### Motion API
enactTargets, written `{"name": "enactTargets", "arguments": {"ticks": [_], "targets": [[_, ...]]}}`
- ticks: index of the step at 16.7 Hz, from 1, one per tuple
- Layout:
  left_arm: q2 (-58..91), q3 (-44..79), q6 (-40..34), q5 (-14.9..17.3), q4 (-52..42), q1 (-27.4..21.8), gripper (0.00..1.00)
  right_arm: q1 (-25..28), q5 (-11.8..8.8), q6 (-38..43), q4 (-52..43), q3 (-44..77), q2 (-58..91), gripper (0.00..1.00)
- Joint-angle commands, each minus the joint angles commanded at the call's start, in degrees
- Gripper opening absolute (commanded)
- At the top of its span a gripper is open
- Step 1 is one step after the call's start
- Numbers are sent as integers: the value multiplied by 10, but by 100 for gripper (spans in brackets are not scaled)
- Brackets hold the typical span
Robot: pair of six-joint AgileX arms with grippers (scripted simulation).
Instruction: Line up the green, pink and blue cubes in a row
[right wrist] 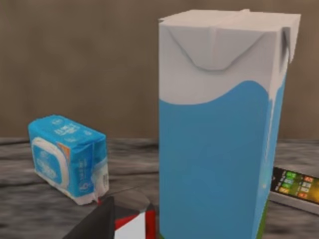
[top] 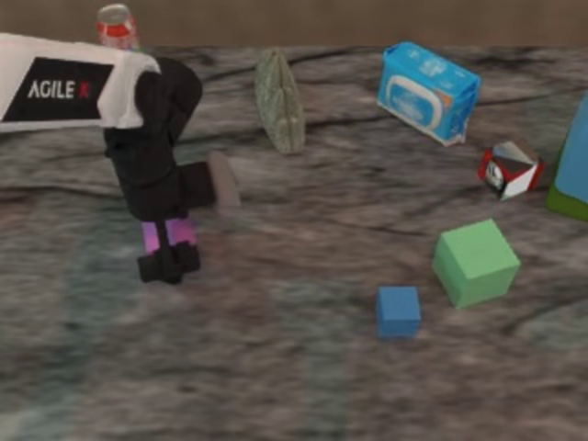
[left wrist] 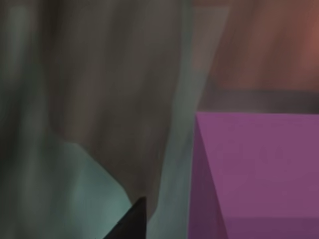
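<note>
The pink cube [top: 180, 230] sits between the fingers of my left gripper [top: 170, 262], which is shut on it over the left part of the table. In the left wrist view the pink cube [left wrist: 259, 174] fills the near side beside one dark fingertip [left wrist: 130, 221], and the table behind it is smeared. The large light green cube [top: 476, 262] rests on the table at the right. The small blue cube [top: 398, 311] lies just to its lower left. My right gripper [right wrist: 107, 224] is out of the top view and faces a carton.
A red can [top: 117, 26] and a grey-green pouch [top: 280, 99] stand at the back. A blue-and-white packet [top: 427, 92], a red, white and black box [top: 508, 170] and a tall blue-and-white carton [top: 574, 161] crowd the back right. A small grey piece is part of the left gripper.
</note>
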Motion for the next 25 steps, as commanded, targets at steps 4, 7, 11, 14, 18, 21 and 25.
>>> {"name": "enactTargets", "arguments": {"ticks": [4, 7, 11, 14, 18, 21, 25], "targets": [[0, 0, 0, 0, 0, 0, 25, 0, 0, 0, 0, 0, 0, 100], [0, 0, 0, 0, 0, 0, 2, 0, 0, 0, 0, 0, 0, 100], [0, 0, 0, 0, 0, 0, 0, 0, 0, 0, 0, 0, 0, 100], [0, 0, 0, 0, 0, 0, 0, 0, 0, 0, 0, 0, 0, 100], [-17, 8, -5, 6, -21, -1, 0, 0, 0, 0, 0, 0, 0, 100], [-38, 38, -4, 6, -74, 3, 0, 0, 0, 0, 0, 0, 0, 100], [-68, 76, -6, 5, -141, 9, 0, 0, 0, 0, 0, 0, 0, 100]]}}
